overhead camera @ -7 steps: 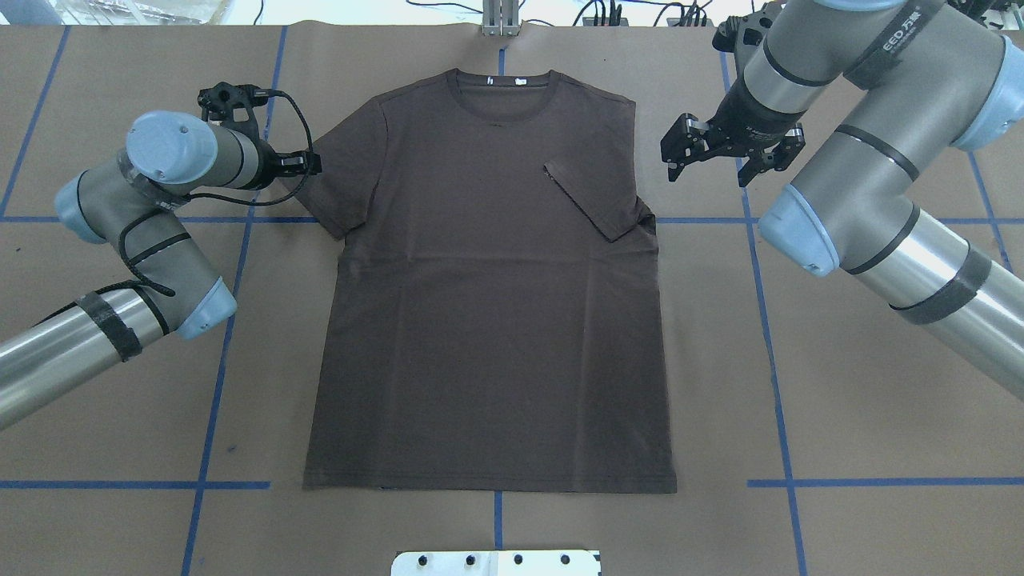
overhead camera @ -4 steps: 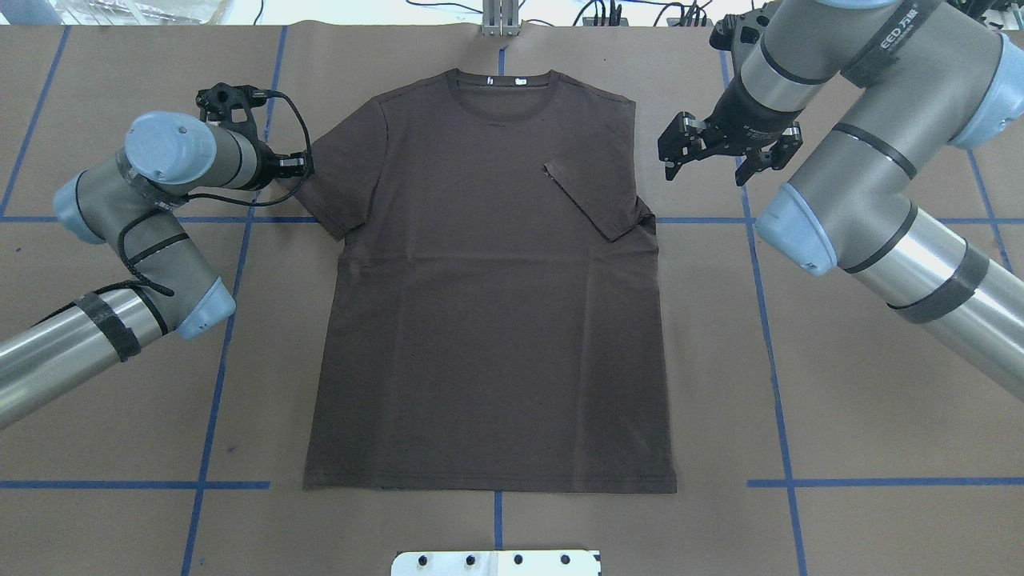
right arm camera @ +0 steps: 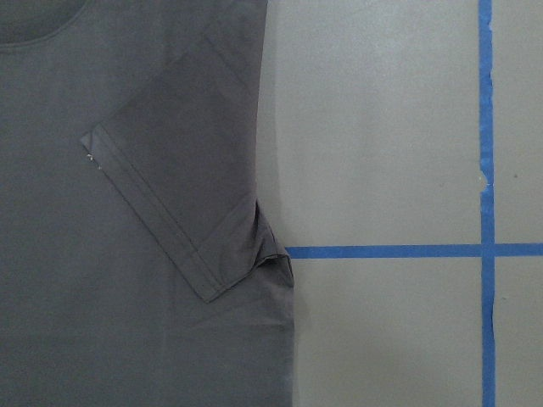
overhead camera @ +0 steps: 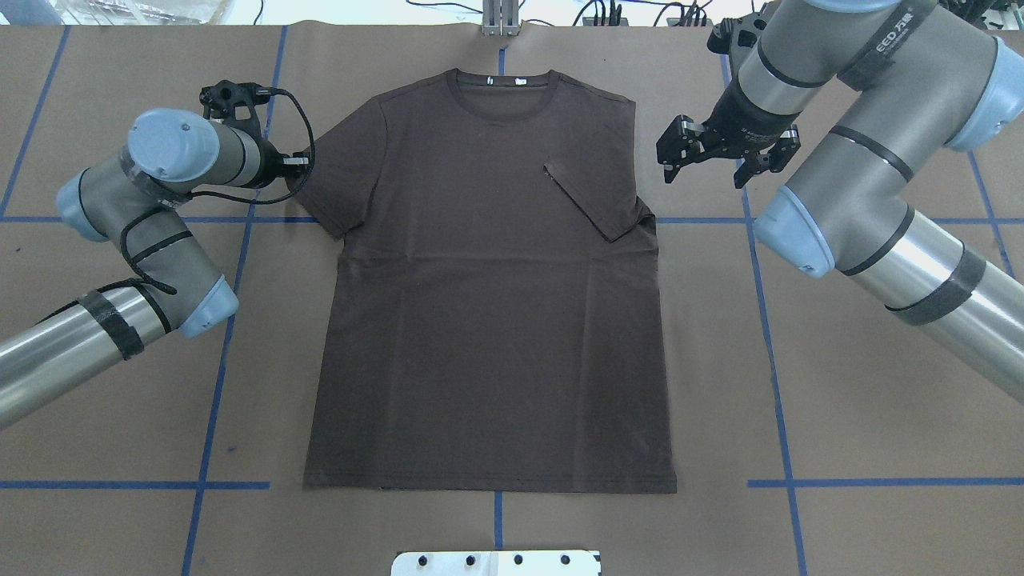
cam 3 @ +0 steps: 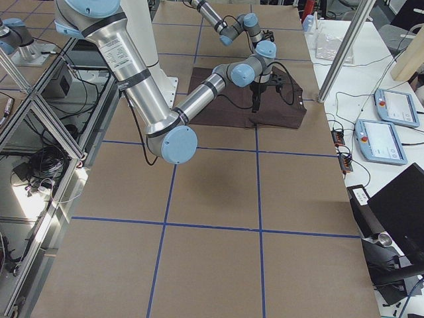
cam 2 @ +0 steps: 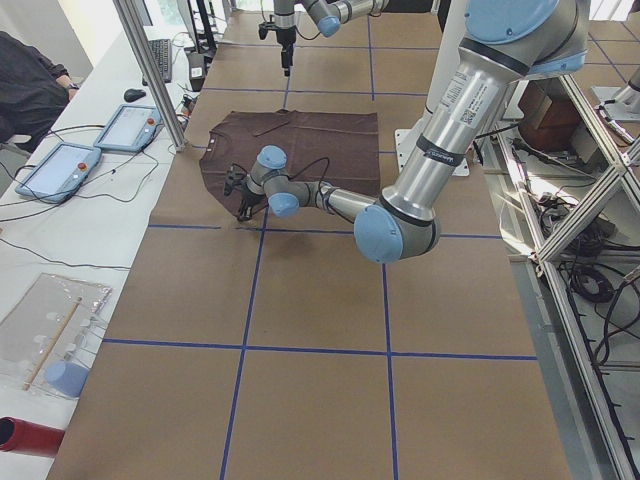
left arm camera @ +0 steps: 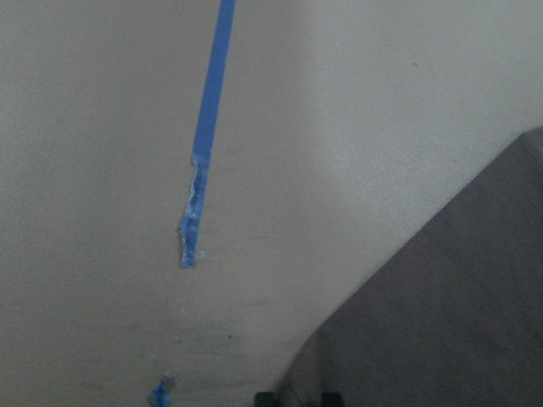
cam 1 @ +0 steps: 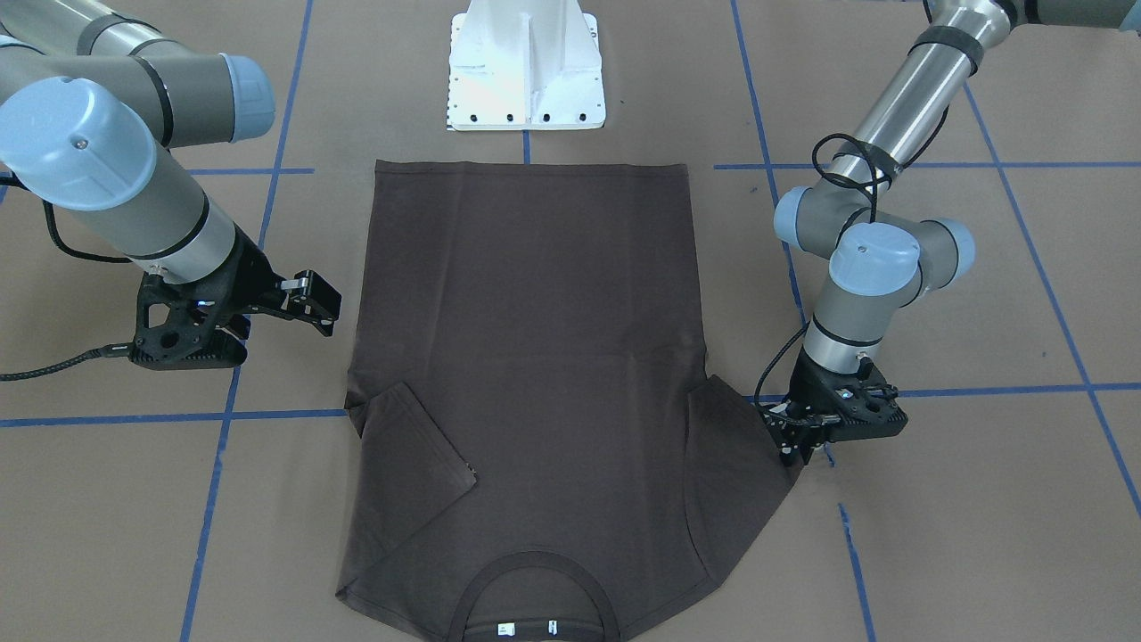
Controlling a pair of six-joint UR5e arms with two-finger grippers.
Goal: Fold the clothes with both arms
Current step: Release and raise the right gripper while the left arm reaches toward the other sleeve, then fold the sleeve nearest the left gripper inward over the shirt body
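The dark brown T-shirt (overhead camera: 488,320) lies flat on the table with its collar (overhead camera: 502,96) at the far side. Its sleeve on my right (overhead camera: 592,200) is folded in over the chest, as the right wrist view (right arm camera: 178,186) also shows. The other sleeve (overhead camera: 340,180) is spread out. My left gripper (overhead camera: 302,164) is low on the table at that sleeve's outer edge, with its fingers close together on the fabric (cam 1: 792,453). My right gripper (overhead camera: 706,168) is open and empty, held above the table just right of the shirt's shoulder.
The white pedestal base (cam 1: 526,71) stands at the near edge below the shirt's hem. Blue tape lines (overhead camera: 760,320) cross the brown paper. A metal post (overhead camera: 500,16) stands beyond the collar. Tablets (cam 2: 60,170) lie on a side bench.
My left gripper is closing its fingers at the sleeve edge. My right gripper has barely moved and stays open.
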